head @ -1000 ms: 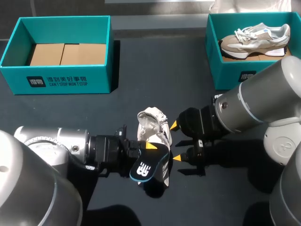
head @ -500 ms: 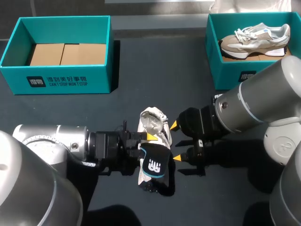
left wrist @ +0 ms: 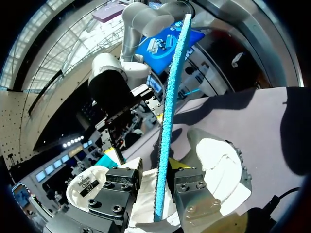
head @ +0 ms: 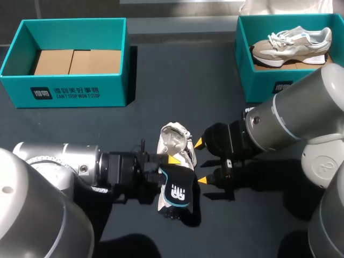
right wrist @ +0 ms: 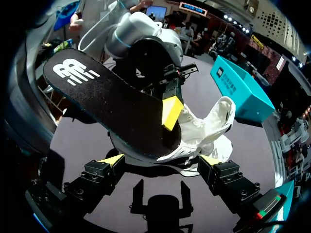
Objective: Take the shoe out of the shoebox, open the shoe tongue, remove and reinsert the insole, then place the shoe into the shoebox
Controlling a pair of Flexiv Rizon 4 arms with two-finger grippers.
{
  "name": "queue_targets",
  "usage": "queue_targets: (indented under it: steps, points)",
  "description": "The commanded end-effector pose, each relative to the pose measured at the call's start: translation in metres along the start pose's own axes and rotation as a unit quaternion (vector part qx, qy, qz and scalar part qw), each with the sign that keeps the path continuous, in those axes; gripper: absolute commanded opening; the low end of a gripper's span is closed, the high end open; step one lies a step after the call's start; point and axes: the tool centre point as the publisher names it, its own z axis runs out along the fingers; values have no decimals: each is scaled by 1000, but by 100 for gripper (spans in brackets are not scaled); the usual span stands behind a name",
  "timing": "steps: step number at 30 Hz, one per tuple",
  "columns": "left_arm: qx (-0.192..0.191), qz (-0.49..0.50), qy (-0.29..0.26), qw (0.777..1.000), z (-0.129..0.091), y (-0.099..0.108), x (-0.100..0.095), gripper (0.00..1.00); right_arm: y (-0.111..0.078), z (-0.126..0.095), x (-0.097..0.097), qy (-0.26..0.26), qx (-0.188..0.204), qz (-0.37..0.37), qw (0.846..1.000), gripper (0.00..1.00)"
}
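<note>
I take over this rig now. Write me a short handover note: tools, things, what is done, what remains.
Left tool: shut on the black insole, held on edge above the white shoe.
Right tool: open, beside the shoe, holding nothing.
The shoe is held up off the table between the tools. The left shoebox holds only cardboard.
Done: shoe out of the box, insole out or nearly out.
Left: reinsert the insole, put the shoe into the shoebox.

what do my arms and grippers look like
The left arm and right arm are thick silver-grey tubes with black wrists. The left gripper and right gripper are dark bolted blocks with yellow tips. A black cable runs by the left wrist.
</note>
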Motion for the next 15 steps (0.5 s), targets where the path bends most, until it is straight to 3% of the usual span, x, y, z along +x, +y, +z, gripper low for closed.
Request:
queue_targets:
  steps: [1,7,14,15]
  points:
    - [-7,1,1,1000,-8,-15,6,31,0,1,1,-1,0,0,1000,100]
    - [-11,4,3,1000,-14,-23,13,24,0,1,1,-1,0,0,1000,100]
    - [-16,1,-2,1000,-15,-25,20,0,0,1,1,-1,0,0,1000,100]
    - [-16,-1,-1,1000,-14,-24,21,0,0,1,1,-1,0,0,1000,100]
